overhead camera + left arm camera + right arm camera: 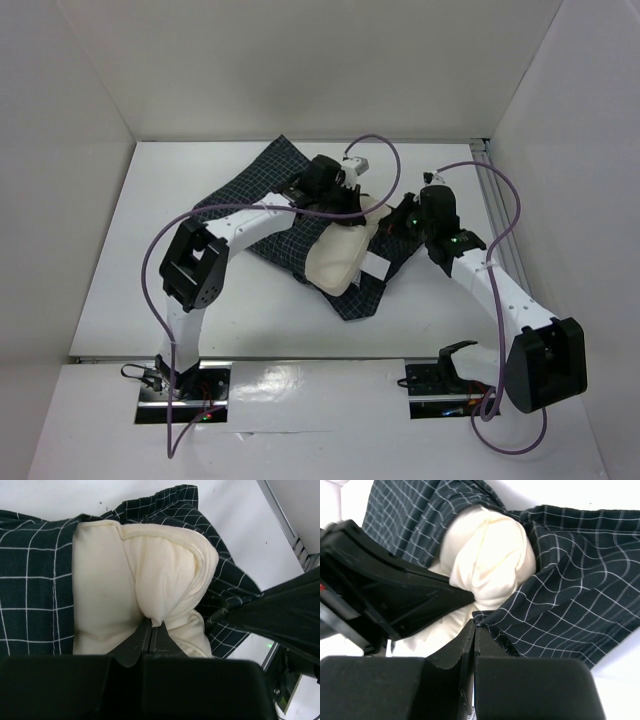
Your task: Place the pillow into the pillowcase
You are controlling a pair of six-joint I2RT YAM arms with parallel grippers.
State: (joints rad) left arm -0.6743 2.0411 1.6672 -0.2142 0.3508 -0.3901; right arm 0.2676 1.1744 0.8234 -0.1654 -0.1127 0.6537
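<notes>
The soft, cream-white quilted pillow point(340, 258) lies near the middle of the white table point(150, 260). Its long axis runs on a diagonal from near-left to far-right. The far-right end is bunched into a rounded, puffy bulge with a seam along its rim. My left gripper point(151, 626) is clamped on a fold of that bulge, and the stuffing puckers into a deep crease at my fingertips.

From above, my own arms cover the far end of the pillow. I cannot tell how much of it sits inside the cloth.

The thin, floppy, dark navy pillowcase point(265, 195) with a fine light grid check lies under the pillow and hugs both its flanks. It spreads in rumpled folds toward the table's far edge and its near edge. My right gripper point(474, 626) is pinched tight on the pillowcase's hem, just beside the pillow. A small white tag point(375, 266) rests on the cloth at the pillow's right side.
</notes>
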